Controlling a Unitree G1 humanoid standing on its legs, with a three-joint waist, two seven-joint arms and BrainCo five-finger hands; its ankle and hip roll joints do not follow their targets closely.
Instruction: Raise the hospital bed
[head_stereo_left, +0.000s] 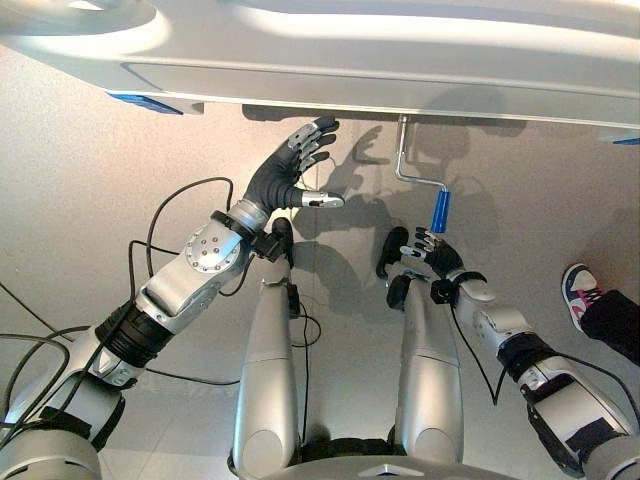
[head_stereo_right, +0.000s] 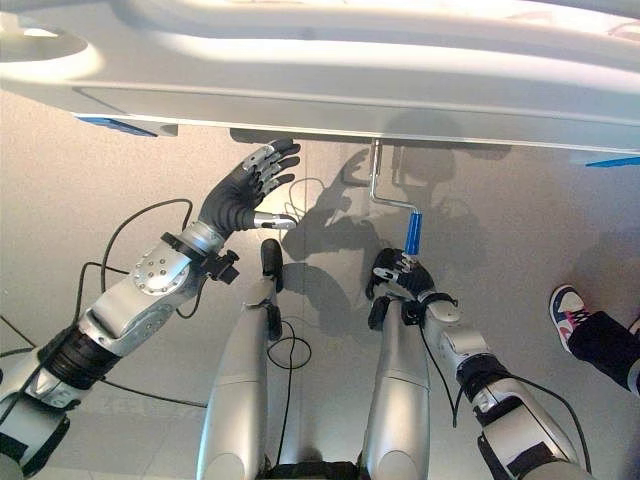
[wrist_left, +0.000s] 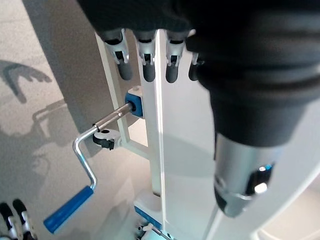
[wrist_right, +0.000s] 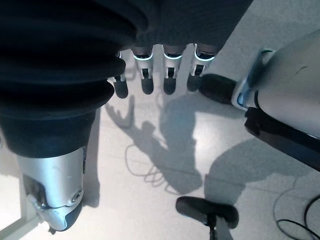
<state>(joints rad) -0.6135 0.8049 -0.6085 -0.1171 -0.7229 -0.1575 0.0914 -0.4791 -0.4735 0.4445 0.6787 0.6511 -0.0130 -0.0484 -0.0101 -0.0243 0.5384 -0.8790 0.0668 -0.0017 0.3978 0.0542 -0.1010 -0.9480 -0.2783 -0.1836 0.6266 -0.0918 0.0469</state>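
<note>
The bed (head_stereo_left: 400, 60) hangs over the robot's working space, its pale frame running across the far side, and the crank (head_stereo_left: 410, 175) sticks out from under its edge: a bent metal rod dropping down and ending in a blue grip (head_stereo_left: 440, 211). That grip is what has to be turned to lift the bed, so everything gathers round it.

The right hand (head_stereo_left: 432, 252) sits just below the blue grip, its fingertips right at the grip's lower end. From the head views I cannot tell if they touch it. In its own wrist view the fingers (wrist_right: 147, 75) hang fairly straight and loose with nothing between them, so I'd say it has no hold yet and is lining up to take the grip from the right side.

The left hand (head_stereo_left: 285, 170) is up near the bed's edge, off to the side of the crank, fingers spread wide and holding nothing. Its wrist view looks along the bed frame at the crank rod (wrist_left: 85, 155) where it enters a blue bracket (wrist_left: 135, 102). My guess is it is kept raised there to stay clear of the handle's swing.

A person's shoe (head_stereo_left: 578, 290) shows on the floor (head_stereo_left: 90, 180), well apart from the crank on the right hand's side.
</note>
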